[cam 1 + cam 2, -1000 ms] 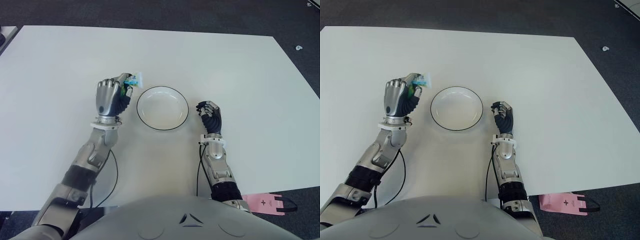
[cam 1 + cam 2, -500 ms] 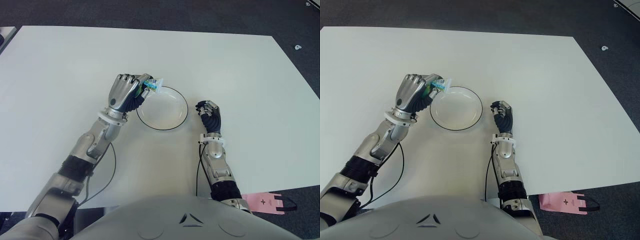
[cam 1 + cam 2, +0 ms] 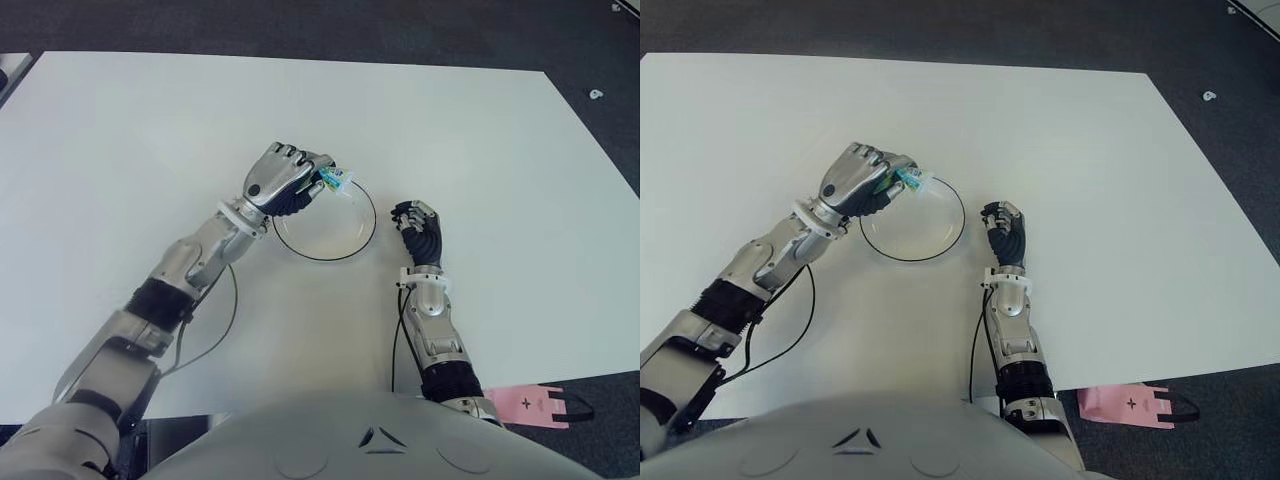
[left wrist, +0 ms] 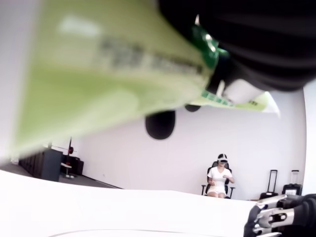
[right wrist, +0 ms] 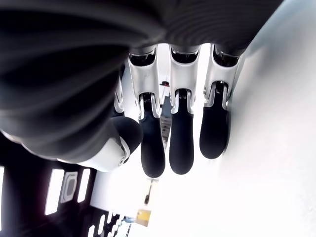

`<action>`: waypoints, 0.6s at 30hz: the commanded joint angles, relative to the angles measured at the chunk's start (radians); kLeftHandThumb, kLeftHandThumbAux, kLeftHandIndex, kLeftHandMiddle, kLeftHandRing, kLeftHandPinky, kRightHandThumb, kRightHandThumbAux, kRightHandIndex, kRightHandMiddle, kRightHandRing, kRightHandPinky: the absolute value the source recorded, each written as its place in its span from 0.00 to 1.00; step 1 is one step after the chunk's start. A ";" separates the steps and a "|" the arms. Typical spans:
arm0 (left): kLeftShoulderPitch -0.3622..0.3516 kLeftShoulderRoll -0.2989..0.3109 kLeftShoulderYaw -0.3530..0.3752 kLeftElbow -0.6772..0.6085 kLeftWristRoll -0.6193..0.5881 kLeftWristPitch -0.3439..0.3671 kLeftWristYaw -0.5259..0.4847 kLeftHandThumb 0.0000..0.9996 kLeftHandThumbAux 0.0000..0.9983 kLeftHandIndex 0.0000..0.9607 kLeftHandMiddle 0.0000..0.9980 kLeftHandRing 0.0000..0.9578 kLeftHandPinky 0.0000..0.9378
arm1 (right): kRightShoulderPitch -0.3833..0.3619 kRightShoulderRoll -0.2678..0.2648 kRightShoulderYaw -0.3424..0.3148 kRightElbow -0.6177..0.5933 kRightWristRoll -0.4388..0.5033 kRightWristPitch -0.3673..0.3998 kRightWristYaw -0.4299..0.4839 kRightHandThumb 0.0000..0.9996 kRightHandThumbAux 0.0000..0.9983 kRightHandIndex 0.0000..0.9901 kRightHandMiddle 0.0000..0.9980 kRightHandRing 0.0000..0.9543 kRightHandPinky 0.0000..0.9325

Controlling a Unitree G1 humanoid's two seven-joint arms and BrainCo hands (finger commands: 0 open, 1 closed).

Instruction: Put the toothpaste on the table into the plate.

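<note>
My left hand (image 3: 285, 184) is shut on the toothpaste (image 3: 334, 179), a small green, white and blue tube whose end sticks out past the fingers. It hangs over the far rim of the white plate (image 3: 352, 240), a shallow dish with a dark rim in the middle of the table. The left wrist view shows the green tube (image 4: 113, 84) close up under my dark fingers. My right hand (image 3: 418, 231) shows beside the plate on its right, fingers curled on nothing; the right wrist view shows the curled fingers (image 5: 180, 133).
The white table (image 3: 130, 130) spreads wide on all sides of the plate. A pink tag (image 3: 527, 404) hangs at the near right edge. Dark floor lies beyond the table. A seated person (image 4: 217, 178) shows far off in the left wrist view.
My left hand has carried the toothpaste rightward from beside the plate's left edge to over its rim. The right hand has not moved.
</note>
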 commanded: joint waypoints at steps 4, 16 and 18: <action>-0.047 -0.017 -0.031 0.072 -0.065 -0.034 -0.146 0.86 0.67 0.42 0.55 0.92 0.94 | 0.092 0.012 0.000 0.108 0.005 0.088 0.005 0.71 0.73 0.43 0.50 0.50 0.50; -0.160 -0.092 -0.072 0.276 -0.114 -0.032 -0.291 0.85 0.67 0.42 0.55 0.91 0.93 | 0.099 0.016 -0.001 0.099 0.006 0.090 0.003 0.71 0.73 0.43 0.51 0.51 0.52; -0.183 -0.105 -0.082 0.330 -0.110 -0.042 -0.284 0.85 0.67 0.42 0.55 0.91 0.92 | 0.099 0.016 -0.001 0.098 0.006 0.091 0.004 0.71 0.73 0.43 0.51 0.51 0.52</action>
